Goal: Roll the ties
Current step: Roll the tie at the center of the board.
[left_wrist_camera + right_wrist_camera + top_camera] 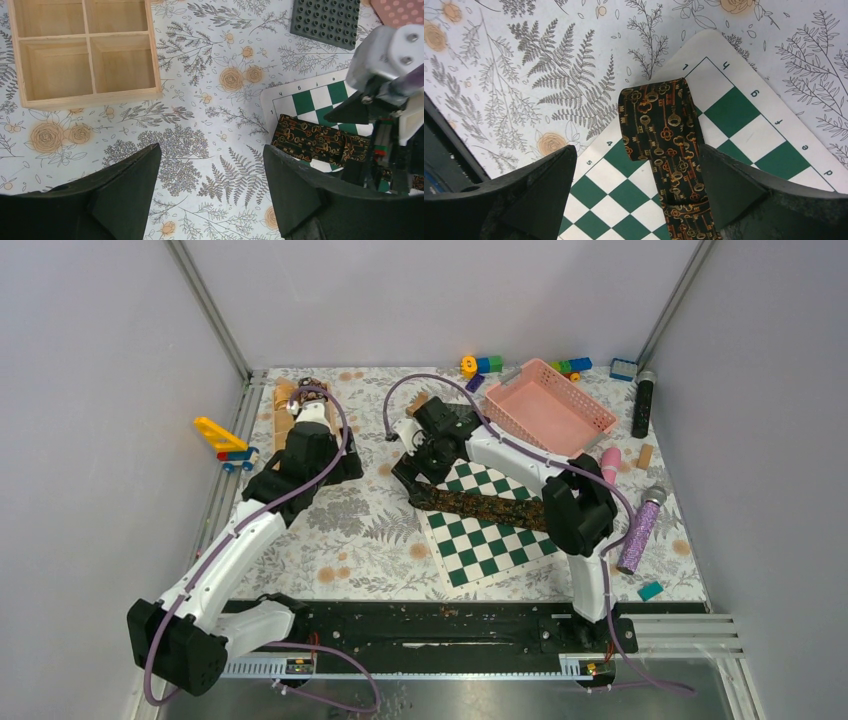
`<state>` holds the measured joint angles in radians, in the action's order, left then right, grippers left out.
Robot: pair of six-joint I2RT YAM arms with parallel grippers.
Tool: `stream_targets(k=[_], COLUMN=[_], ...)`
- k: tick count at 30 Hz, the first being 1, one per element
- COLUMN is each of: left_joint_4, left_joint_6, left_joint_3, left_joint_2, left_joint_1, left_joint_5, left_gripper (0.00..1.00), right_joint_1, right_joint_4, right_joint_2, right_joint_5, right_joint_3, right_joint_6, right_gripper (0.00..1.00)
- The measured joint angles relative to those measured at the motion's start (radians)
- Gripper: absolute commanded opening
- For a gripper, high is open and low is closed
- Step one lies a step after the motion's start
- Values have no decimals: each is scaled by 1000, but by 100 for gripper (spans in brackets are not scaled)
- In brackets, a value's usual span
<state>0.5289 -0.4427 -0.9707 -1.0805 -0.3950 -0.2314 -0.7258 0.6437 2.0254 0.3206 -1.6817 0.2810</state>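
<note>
The right hand [639,195] is released, its fingers spread wide on either side of the dark tie [659,135] with the gold key pattern. The tie's left end is folded back on itself at the left corner of the green-and-white chessboard [734,110]. From there the tie runs right across the board. The left hand [212,195] is also released and grasps nothing, hanging over the flowered tabletop [200,100] to the left of the board. A divided wooden box [90,97] lies beyond it, farther left.
</note>
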Motion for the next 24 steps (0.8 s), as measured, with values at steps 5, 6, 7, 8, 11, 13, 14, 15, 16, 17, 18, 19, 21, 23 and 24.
stream_targets(k=[5, 6, 7, 8, 11, 13, 14, 15, 16, 17, 18, 19, 21, 23, 24], left_joint_4=[1, 1, 0, 0, 0, 0, 0, 0, 0, 0, 1, 0, 1, 0, 0], left_joint_6=[-3, -5, -7, -11, -21, -23, -26, -26, -26, -26, -26, -26, -26, -26, -26], left_joint_3=[0, 0, 0, 2, 12, 15, 15, 15, 15, 16, 16, 16, 16, 16, 16], left_joint_2=[6, 12, 19, 29, 66, 81, 85, 87, 88, 88, 88, 88, 88, 88, 88], left_joint_1=[9, 14, 21, 31, 63, 76, 82, 87, 90, 93, 96, 96, 98, 99, 100], left_joint_5=[1, 2, 2, 5, 16, 22, 25, 28, 31, 35, 40, 43, 48, 53, 53], left_gripper=[78, 78, 79, 79, 79, 79, 79, 79, 79, 79, 79, 79, 79, 79, 79], right_joint_1=[-11, -13, -16, -18, -24, -27, -28, -29, -31, -33, -35, -37, -42, -48, -51], right_joint_4=[8, 11, 12, 13, 21, 23, 24, 24, 24, 24, 25, 25, 25, 25, 26], right_joint_2=[35, 44, 53, 60, 78, 88, 92, 97, 101, 105, 109, 112, 123, 132, 137], right_joint_5=[-28, -35, -43, -48, -63, -72, -76, -77, -83, -92, -95, -97, -103, -110, -117], right_joint_3=[-12, -17, -21, -21, -21, -21, -21, -21, -23, -23, -23, -24, -33, -40, -43], right_joint_6=[53, 61, 71, 80, 95, 103, 107, 110, 114, 117, 120, 123, 128, 132, 134], right_gripper=[100, 99, 100, 99, 99, 99, 99, 99, 98, 98, 98, 98, 97, 97, 96])
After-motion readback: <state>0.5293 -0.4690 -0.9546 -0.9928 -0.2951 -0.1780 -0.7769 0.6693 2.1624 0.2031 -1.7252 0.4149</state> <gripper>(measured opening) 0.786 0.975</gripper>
